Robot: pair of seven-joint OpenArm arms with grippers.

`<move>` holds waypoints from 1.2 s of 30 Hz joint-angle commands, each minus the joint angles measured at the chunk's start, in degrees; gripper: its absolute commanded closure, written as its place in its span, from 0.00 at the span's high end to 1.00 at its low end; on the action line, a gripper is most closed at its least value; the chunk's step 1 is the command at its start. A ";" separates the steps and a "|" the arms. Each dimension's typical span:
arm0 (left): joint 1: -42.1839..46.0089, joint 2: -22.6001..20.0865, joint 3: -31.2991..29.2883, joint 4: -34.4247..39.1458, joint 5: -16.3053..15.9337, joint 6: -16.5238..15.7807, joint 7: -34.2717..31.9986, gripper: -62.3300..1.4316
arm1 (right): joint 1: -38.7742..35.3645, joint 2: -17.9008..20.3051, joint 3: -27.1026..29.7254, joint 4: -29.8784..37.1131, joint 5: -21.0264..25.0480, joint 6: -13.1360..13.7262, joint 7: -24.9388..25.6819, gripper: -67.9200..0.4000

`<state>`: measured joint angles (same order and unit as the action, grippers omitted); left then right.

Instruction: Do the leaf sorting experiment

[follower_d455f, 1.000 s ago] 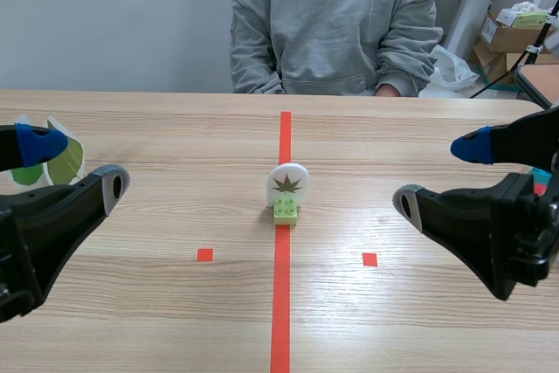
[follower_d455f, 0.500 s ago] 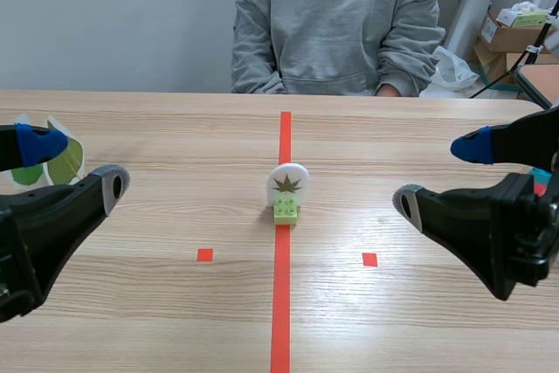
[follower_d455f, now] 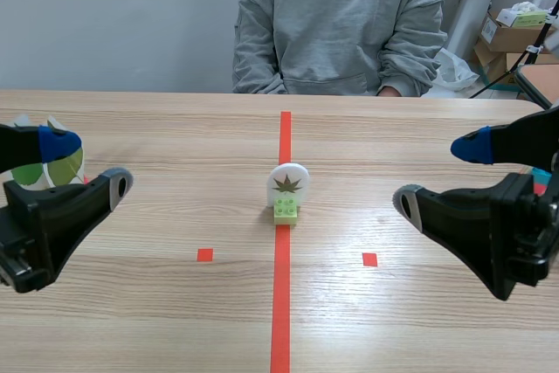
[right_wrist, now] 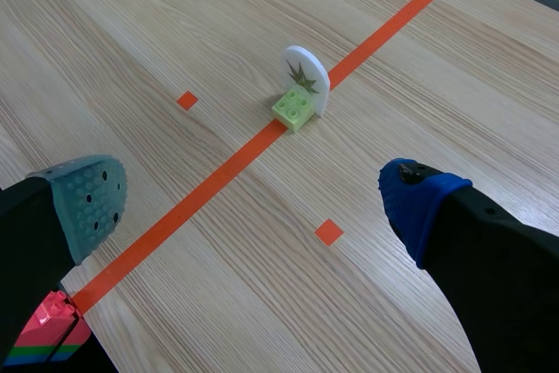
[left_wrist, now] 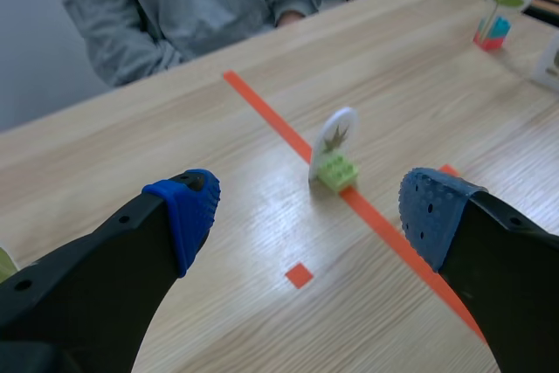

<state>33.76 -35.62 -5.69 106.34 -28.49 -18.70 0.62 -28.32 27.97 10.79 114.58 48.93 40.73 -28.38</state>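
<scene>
While I hold both arms low over the bench [follower_d455f: 175, 321], left pincer [follower_d455f: 87, 164]: released, grasping nothing.
right pincer [follower_d455f: 438, 175]: released, likewise bare.
leaf card [follower_d455f: 287, 183]: white, brown leaf print, upright in a green brick [follower_d455f: 286, 209], on the red tape line [follower_d455f: 281, 303] at mid-bench, between the pincers, well apart from both.
person [follower_d455f: 341, 24]: seated across the bench.

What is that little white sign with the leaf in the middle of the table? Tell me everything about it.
The white sign is a round-topped card, seemingly plastic, printed with a spiky brown leaf. It is held upright by a light green toy brick that sits on the red tape line. Nothing else touches it.
</scene>
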 commanded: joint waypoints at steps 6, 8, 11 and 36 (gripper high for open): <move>-10.23 -3.13 5.92 -9.27 -0.42 -5.40 -1.20 0.73 | 0.39 0.28 0.79 0.07 0.81 -0.28 0.83 0.87; -13.44 -3.37 8.24 -12.02 -0.39 -6.21 -1.20 0.73 | 0.39 0.28 0.79 0.07 0.81 -0.28 0.83 0.87; -18.21 -3.32 12.09 -16.46 -0.39 -6.75 -1.22 0.73 | 0.39 0.28 0.79 0.07 0.81 -0.28 0.83 0.87; -53.92 11.82 45.00 -49.57 5.31 -6.08 -6.45 0.73 | 0.55 0.26 0.79 0.07 0.74 -0.28 0.85 0.87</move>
<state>-19.49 -24.56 39.90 56.01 -23.33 -24.60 -4.69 -28.29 27.97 10.79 114.58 48.93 40.73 -28.38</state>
